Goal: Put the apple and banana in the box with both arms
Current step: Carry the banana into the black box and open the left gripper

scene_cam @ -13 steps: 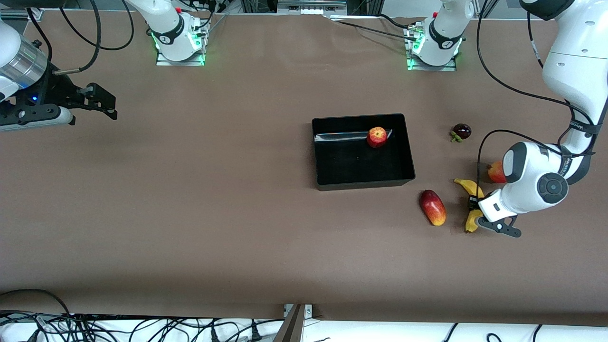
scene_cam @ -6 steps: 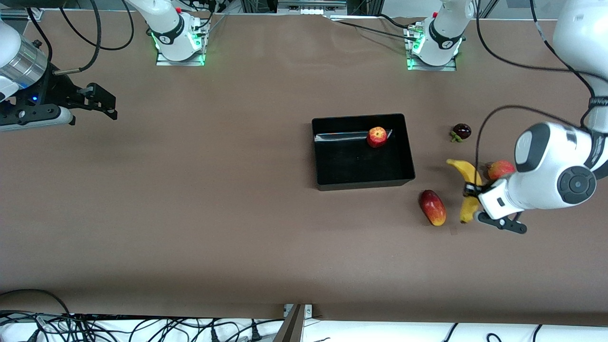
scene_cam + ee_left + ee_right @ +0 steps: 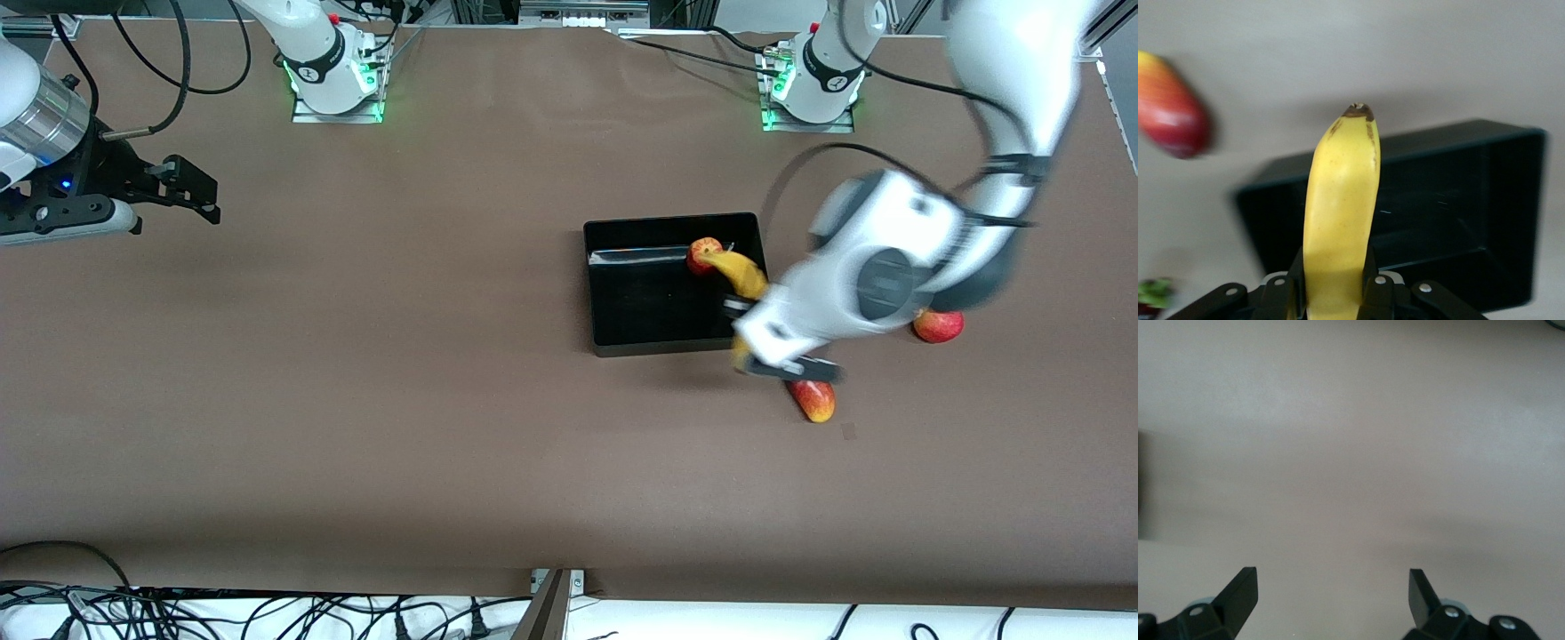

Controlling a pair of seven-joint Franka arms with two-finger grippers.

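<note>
The glossy black box (image 3: 676,342) sits mid-table, and it also shows in the left wrist view (image 3: 1458,200). The small red apple (image 3: 699,253) lies inside it by the wall nearest the robots' bases. My left gripper (image 3: 742,324) is shut on the yellow banana (image 3: 742,274) and holds it in the air over the box wall toward the left arm's end, one dark tip over the apple. In the left wrist view the banana (image 3: 1341,200) sticks out from between the fingers of the gripper (image 3: 1331,280). My right gripper (image 3: 191,191) waits open and empty at the right arm's end, over bare table (image 3: 1331,593).
An oblong red-yellow fruit (image 3: 813,400) lies on the table nearer the front camera than the box, partly under the left hand; it also shows in the left wrist view (image 3: 1171,107). A round red-orange fruit (image 3: 938,326) lies toward the left arm's end.
The left arm lifted the banana off the table and swung it from beside the oblong fruit toward the box. The right arm has not moved.
</note>
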